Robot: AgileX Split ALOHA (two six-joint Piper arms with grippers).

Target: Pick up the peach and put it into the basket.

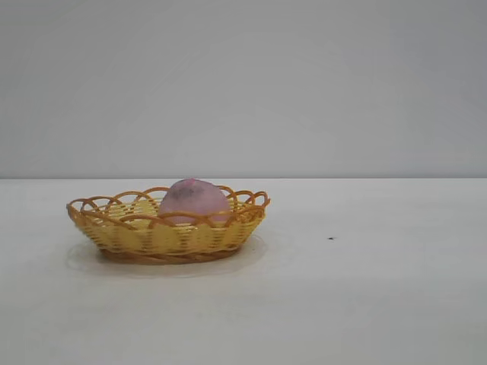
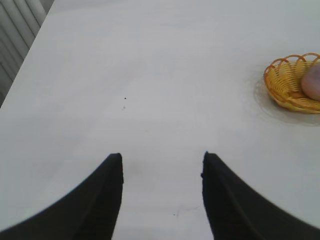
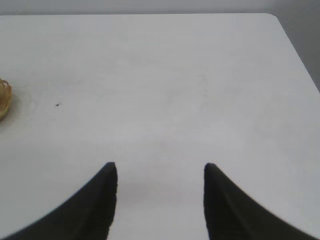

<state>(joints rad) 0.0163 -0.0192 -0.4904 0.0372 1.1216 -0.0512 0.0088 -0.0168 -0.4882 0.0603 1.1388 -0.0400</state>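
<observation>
The dusty-pink peach [image 1: 193,201] lies inside the yellow-tan wicker basket [image 1: 122,232], left of the table's middle in the exterior view. Neither arm shows in that view. In the left wrist view the basket [image 2: 282,82] sits far off at the frame's edge with the peach [image 2: 312,82] partly cut off. My left gripper [image 2: 162,160] hangs open over bare table, nothing between its fingers. My right gripper [image 3: 160,170] is open too, over bare table, well away from the basket, of which only a sliver of rim [image 3: 4,97] shows in the right wrist view.
A small dark speck [image 1: 331,239] marks the white table right of the basket. The table's far rounded corner [image 3: 272,17] shows in the right wrist view. A ribbed grey surface [image 2: 17,35] lies beyond the table edge in the left wrist view.
</observation>
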